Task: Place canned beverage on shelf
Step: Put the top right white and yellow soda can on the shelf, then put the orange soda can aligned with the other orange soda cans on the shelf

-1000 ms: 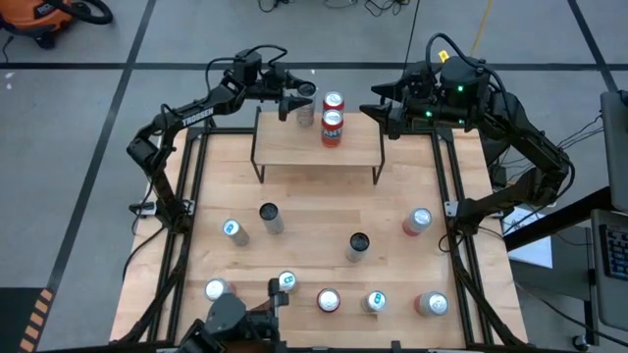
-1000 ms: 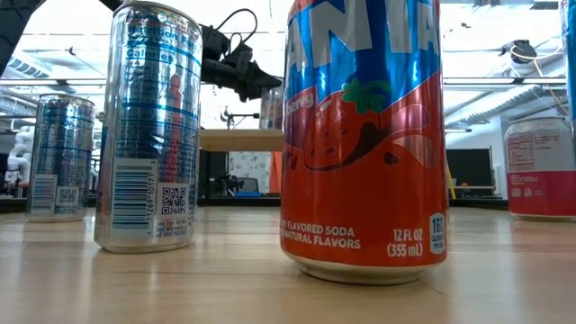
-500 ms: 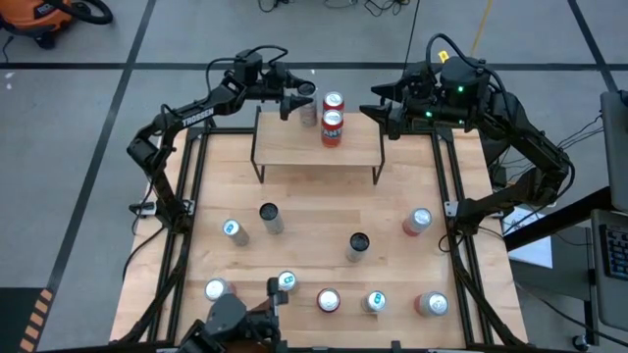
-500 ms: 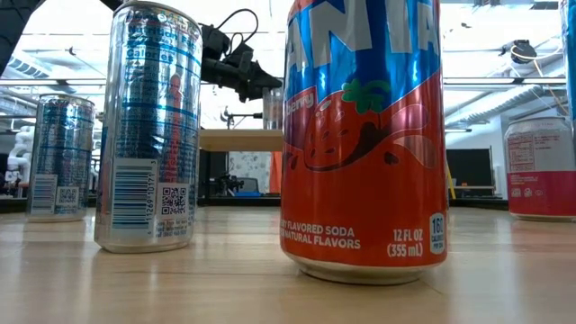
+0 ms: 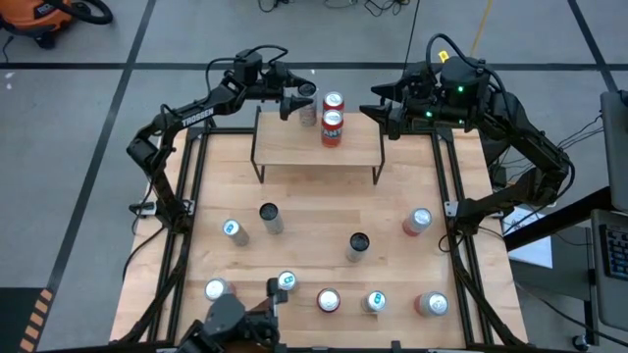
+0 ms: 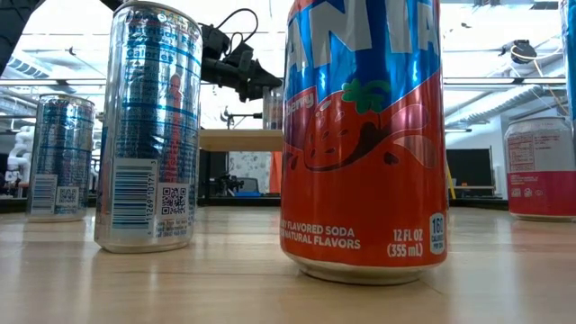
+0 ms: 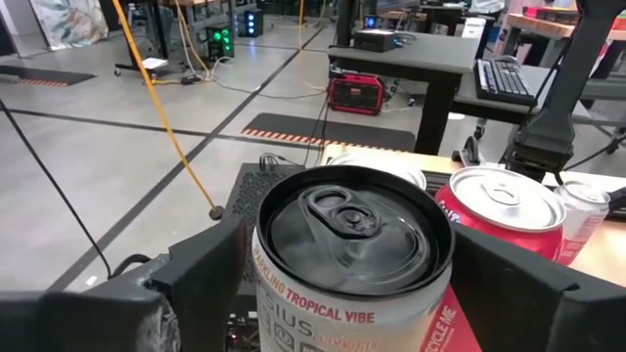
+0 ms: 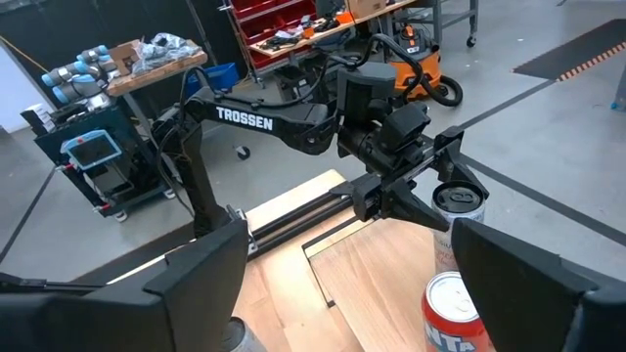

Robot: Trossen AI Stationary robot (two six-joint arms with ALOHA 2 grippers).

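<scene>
At the twelve o'clock edge of the worktop (image 5: 324, 211) stands the shelf (image 5: 319, 147), a low rack with a light wooden board on thin black legs. Two red cans (image 5: 333, 120) stand together on its far side, near the middle.

Just at nine o'clock from these red cans is the white can (image 5: 306, 106), the canned beverage of the task. It stands upright at the far left part of the shelf board, and the left hand (image 5: 299, 101) is around it. In the left wrist view the white can (image 7: 352, 264) fills the space between the two dark fingers (image 7: 210, 279). From these pictures I cannot tell whether the fingers press on it or stand a little off its wall.

At three o'clock from the shelf the right hand (image 5: 383, 110) waits in the air with its fingers spread and nothing between them.

More cans (image 5: 329, 299) stand on the near half of the worktop, toward six o'clock, not yet moved.

My judgement is that the step in hand is the letting go of the white can on the shelf. The next move calls for a full opening of the fingers, then a straight retreat toward nine o'clock, so that no finger pushes the can against the red neighbours or off the far edge.
</scene>
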